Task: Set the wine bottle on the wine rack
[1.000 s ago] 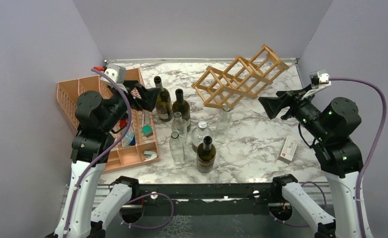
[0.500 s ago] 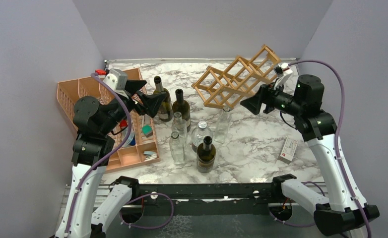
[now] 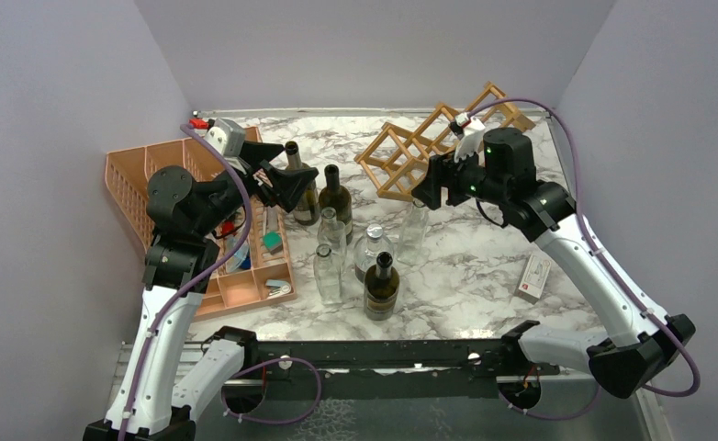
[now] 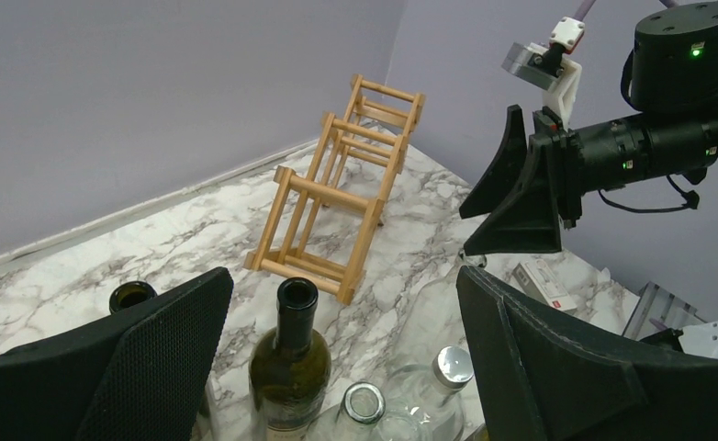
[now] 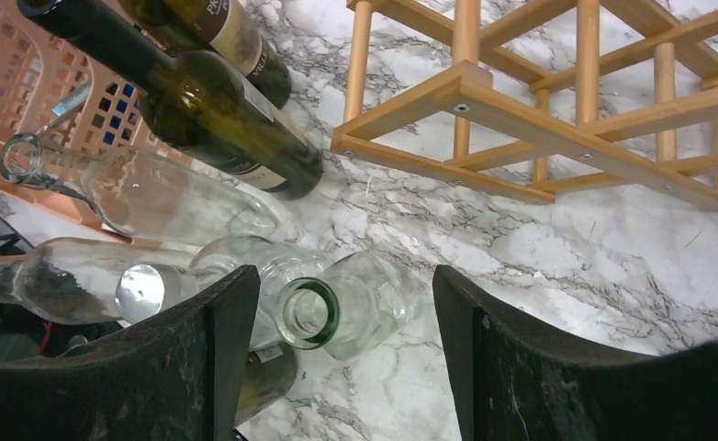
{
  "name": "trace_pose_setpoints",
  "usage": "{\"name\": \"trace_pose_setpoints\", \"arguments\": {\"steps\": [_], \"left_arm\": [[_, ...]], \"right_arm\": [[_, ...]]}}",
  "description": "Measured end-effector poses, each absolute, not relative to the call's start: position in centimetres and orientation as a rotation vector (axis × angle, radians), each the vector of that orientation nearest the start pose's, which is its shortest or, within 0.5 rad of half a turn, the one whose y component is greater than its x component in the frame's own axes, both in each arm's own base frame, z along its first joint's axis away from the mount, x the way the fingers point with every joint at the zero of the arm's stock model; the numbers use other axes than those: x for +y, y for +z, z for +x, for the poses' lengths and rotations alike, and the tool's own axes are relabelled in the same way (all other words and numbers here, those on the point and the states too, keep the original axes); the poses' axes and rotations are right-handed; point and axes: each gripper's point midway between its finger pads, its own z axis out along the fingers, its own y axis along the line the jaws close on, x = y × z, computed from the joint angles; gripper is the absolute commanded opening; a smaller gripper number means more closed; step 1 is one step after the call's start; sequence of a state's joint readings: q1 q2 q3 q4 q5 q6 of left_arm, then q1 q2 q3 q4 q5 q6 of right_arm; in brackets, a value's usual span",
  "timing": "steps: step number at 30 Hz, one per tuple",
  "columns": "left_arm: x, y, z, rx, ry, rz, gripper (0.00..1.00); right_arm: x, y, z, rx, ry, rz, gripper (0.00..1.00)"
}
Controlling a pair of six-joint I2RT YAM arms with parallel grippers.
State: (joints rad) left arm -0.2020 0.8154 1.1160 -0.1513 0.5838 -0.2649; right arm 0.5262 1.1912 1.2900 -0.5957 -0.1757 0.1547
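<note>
No text reads clearly. A dark wine bottle (image 5: 218,37) carries a tan label with a few printed letters, cut off at the frame edge and illegible. The small white carton (image 3: 533,276) on the bench (image 3: 484,266) shows red print — too small to read.

Plain lavender walls (image 3: 374,46) close in three sides, the white-and-grey marble tabletop (image 3: 484,266) is evenly lit, and below the near edge there's possibly grey floor (image 3: 383,421).

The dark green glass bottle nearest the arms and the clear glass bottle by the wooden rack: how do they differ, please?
The dark green glass bottle is nearly opaque and labelled; the clear glass bottle is see-through with no label showing. Both stand upright on the white marble table.
</note>
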Motion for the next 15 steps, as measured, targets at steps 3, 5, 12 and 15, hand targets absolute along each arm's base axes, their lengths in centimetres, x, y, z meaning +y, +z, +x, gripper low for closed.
{"name": "trace_pose_setpoints", "arguments": {"steps": [3,5,12,15], "left_arm": [[-15.9,42.8,24.8,1.425,-0.795,0.446,0.99],[-16.0,42.8,25.0,1.428,-0.799,0.443,0.99],[-16.2,41.9,25.6,1.453,-0.812,0.436,0.99],[-16.3,41.1,25.8,1.47,-0.823,0.432,0.99]], "right_arm": [[21.6,28.6,28.8,2.055,0.555,-0.522,0.72],[21.9,28.4,28.7,2.056,0.539,-0.544,0.72],[22.6,27.4,28.4,2.046,0.496,-0.621,0.61],[22.7,25.6,28.1,2.061,0.477,-0.669,0.55]]}}
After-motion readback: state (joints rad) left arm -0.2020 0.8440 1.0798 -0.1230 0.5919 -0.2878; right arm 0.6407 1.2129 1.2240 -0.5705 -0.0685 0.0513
